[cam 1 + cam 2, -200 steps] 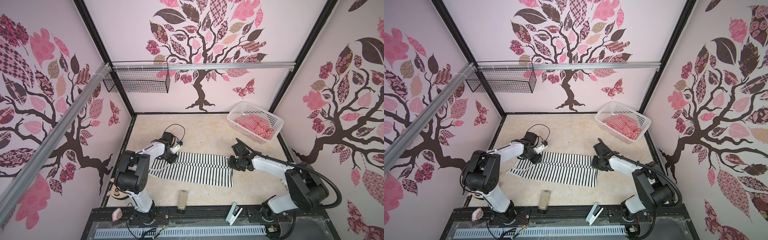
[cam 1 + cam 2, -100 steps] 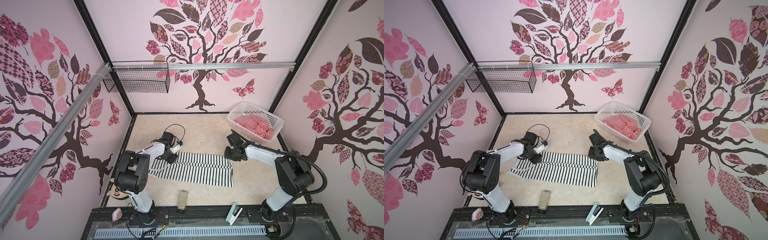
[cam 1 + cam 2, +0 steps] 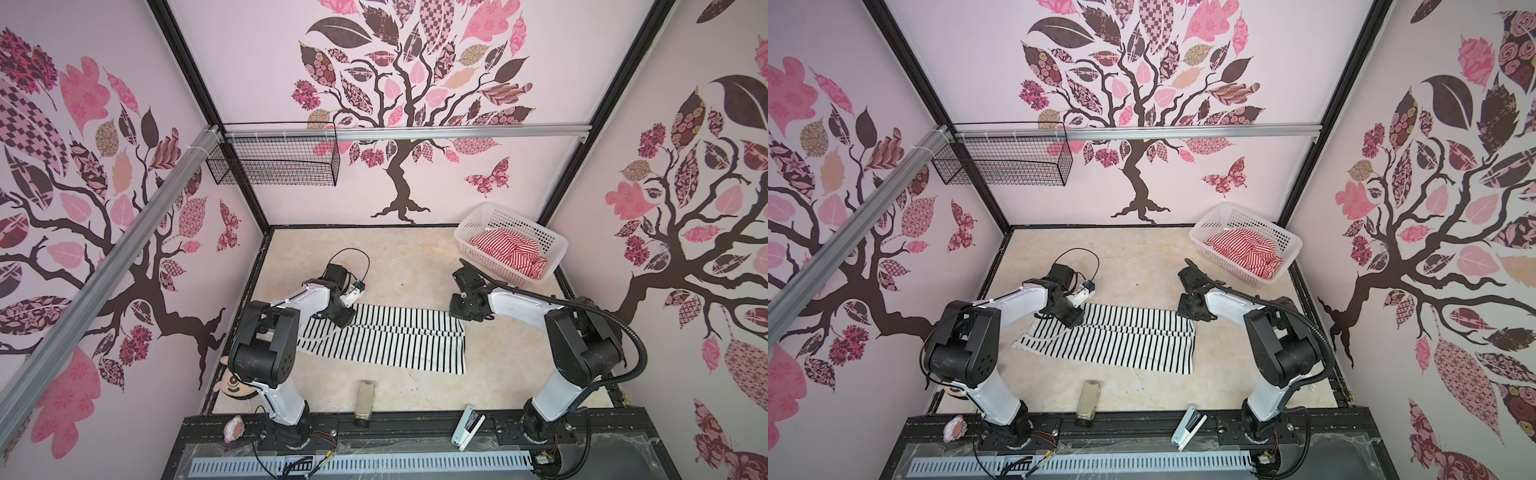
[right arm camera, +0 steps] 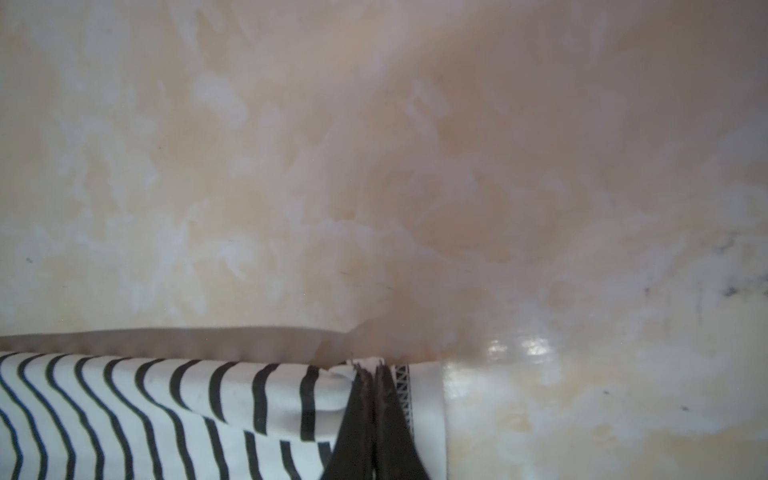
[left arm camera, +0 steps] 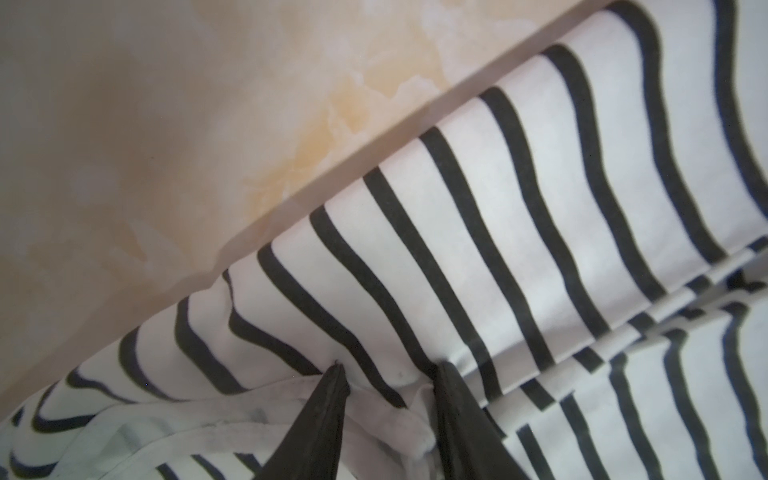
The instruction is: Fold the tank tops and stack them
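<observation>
Right gripper [image 4: 376, 370] clamped tight on hem corner of black-and-white tank top [image 3: 395, 345]. Left gripper [image 5: 390, 372] half apart, cloth bunched between, not pinched. Red-and-white tank top [image 3: 507, 253] crumpled in basket [image 3: 473, 224].

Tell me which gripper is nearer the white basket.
Right. The right gripper pinches the black-and-white tank top at the end nearest the basket; the left gripper sits at its opposite end.
</observation>
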You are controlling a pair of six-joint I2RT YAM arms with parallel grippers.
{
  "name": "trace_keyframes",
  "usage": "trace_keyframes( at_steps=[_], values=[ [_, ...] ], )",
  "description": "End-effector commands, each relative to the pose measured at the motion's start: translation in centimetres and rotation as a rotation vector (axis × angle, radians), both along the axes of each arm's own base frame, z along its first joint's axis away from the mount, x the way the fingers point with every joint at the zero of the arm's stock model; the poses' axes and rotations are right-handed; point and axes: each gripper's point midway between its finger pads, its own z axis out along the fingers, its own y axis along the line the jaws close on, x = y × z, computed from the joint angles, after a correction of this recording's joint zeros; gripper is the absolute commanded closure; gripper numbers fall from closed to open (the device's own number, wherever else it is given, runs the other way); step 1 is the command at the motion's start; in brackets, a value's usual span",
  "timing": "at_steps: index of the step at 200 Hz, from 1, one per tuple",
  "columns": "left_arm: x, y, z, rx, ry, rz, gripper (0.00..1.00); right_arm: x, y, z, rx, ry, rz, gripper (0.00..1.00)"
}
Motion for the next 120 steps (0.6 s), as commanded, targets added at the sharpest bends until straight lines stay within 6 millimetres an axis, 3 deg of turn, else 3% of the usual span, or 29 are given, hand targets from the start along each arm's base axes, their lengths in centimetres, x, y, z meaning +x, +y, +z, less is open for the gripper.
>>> trace_keyframes(
  at_steps=[1, 60, 96, 120],
  values=[
    [-2.2, 0.9, -1.6, 0.026, 0.076, 0.012, 0.61, -0.3, -1.8, 0.8, -0.038, -0.022, -0.043, 1.00],
    [-2.5, 1.0, -1.8, 0.027, 0.080, 0.017, 0.61, -1.5, -4.6, 0.1, -0.027, -0.030, -0.149, 0.97],
    [-2.3, 0.9, -1.6, 0.021, 0.079, 0.020, 0.61, -1.3, -4.6, 0.7, -0.025, -0.039, -0.149, 0.69],
    [-2.2, 0.9, -1.4, 0.023, 0.071, 0.019, 0.61, -1.1, -3.9, 3.0, 0.030, -0.099, -0.137, 0.66]
  ],
)
